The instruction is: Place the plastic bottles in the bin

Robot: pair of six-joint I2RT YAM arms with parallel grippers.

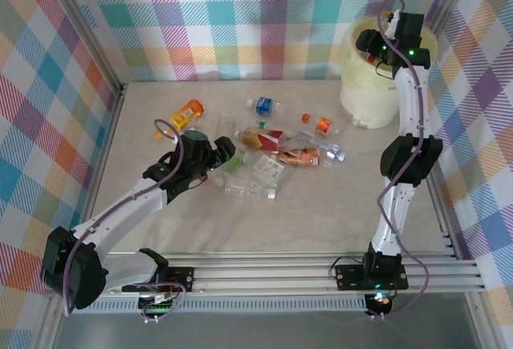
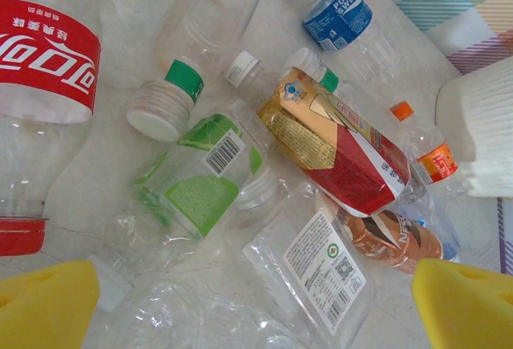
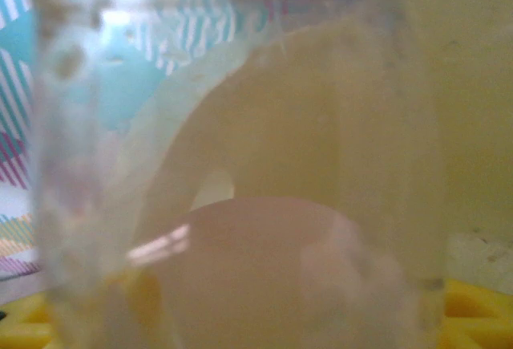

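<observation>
Several plastic bottles lie in a loose heap mid-table: an orange one (image 1: 190,112), a blue-labelled one (image 1: 263,105), a red-and-gold one (image 1: 264,138). My left gripper (image 1: 227,156) hangs open just above the heap's left side. From its wrist I see a crushed clear bottle with a white label (image 2: 321,265) between the yellow fingertips (image 2: 461,305), a green-labelled bottle (image 2: 200,180) and a red cola-labelled bottle (image 2: 44,52). My right gripper (image 1: 377,54) is over the cream bin (image 1: 365,96). A blurred clear bottle (image 3: 240,164) stands between its fingers, above the bin's inside (image 3: 473,84); whether they still press it is unclear.
Checked walls close in the table on the left, back and right. The bin stands in the far right corner, and its ribbed side (image 2: 481,128) shows right of the heap. A small orange-labelled bottle (image 1: 323,125) lies between heap and bin. Bare tabletop (image 1: 321,221) stretches near the front rail.
</observation>
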